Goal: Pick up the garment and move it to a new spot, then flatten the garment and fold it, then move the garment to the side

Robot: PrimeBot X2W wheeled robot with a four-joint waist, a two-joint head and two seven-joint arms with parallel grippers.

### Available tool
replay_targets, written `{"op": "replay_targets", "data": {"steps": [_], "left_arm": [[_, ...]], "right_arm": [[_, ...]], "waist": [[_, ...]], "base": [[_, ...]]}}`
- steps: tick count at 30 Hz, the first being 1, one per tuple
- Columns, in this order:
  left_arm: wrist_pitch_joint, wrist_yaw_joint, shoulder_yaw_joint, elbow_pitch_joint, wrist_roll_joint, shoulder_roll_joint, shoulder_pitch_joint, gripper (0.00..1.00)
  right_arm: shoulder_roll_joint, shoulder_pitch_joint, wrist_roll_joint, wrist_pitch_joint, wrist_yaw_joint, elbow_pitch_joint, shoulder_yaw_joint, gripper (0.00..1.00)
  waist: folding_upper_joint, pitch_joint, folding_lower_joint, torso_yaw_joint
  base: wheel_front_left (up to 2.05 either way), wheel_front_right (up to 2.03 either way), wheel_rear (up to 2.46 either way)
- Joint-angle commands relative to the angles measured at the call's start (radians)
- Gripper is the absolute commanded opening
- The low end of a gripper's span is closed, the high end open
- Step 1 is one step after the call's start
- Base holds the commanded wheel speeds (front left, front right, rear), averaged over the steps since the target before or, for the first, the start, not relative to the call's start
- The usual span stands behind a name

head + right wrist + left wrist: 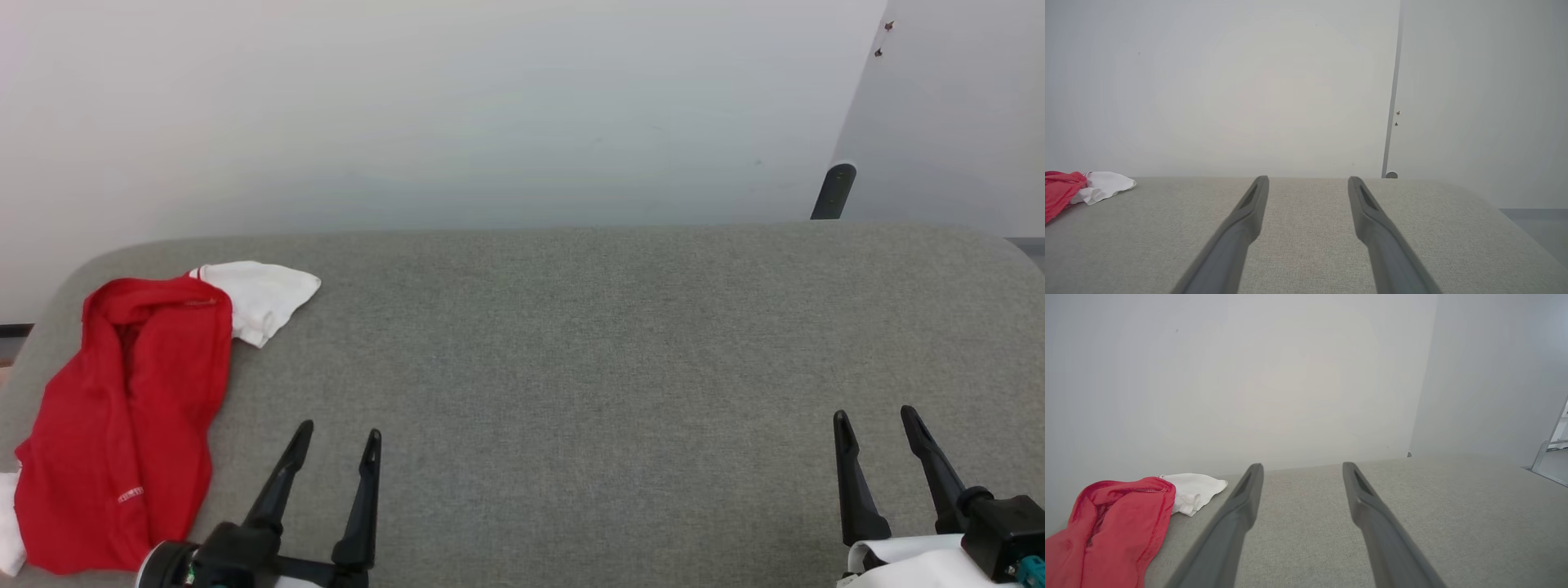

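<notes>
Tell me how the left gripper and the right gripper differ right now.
The left gripper with two long dark fingers hangs beside the crumpled red-and-white jersey; the right gripper sits far from it, across the grey fabric surface. In the head view the left one's fingers lean rightward, the right one's leftward. Both have jaws open and empty.

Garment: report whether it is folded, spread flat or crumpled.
Crumpled: the garment lies bunched in uneven folds, one white sleeve sticking out.
</notes>
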Motion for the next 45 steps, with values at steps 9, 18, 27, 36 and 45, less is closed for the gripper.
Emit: {"op": "replay_targets", "data": {"steps": [9, 18, 27, 36, 45], "left_arm": [[-0.007, -0.008, -0.002, -0.002, 0.017, -0.002, 0.013, 1.0], [-0.007, 0.002, 0.022, 0.031, -0.011, -0.009, -0.003, 1.0], [-0.005, 0.067, 0.095, 0.072, -0.038, -0.002, -0.021, 1.0], [0.029, 0.065, 0.133, 0.056, -0.099, 0.008, -0.007, 1.0], [0.107, 0.061, 0.164, 0.03, -0.186, 0.008, -0.062, 1.0]], "right_arm": [[0.0, 0.018, -0.018, -0.01, 0.001, -0.009, -0.006, 1.0], [0.0, 0.023, -0.014, -0.008, 0.001, -0.013, 0.008, 1.0], [0.001, 0.004, 0.007, -0.008, 0.001, 0.005, 0.065, 1.0], [0.0, -0.017, 0.039, -0.024, 0.001, 0.043, 0.128, 1.0], [0.0, -0.03, 0.03, -0.027, 0.001, 0.049, 0.116, 1.0]], "waist": [[-0.0001, -0.004, 0.0, 0.009], [-0.0001, -0.015, 0.0, 0.061], [-0.0001, -0.046, 0.0, 0.215], [-0.0001, -0.073, 0.0, 0.36], [-0.0001, -0.032, 0.0, 0.382]], "base": [[0.0, 0.0, 0.0], [0.0, 0.0, 0.0], [0.0, 0.0, 0.0], [0.0, 0.0, 0.0], [0.0, 0.0, 0.0]]}}
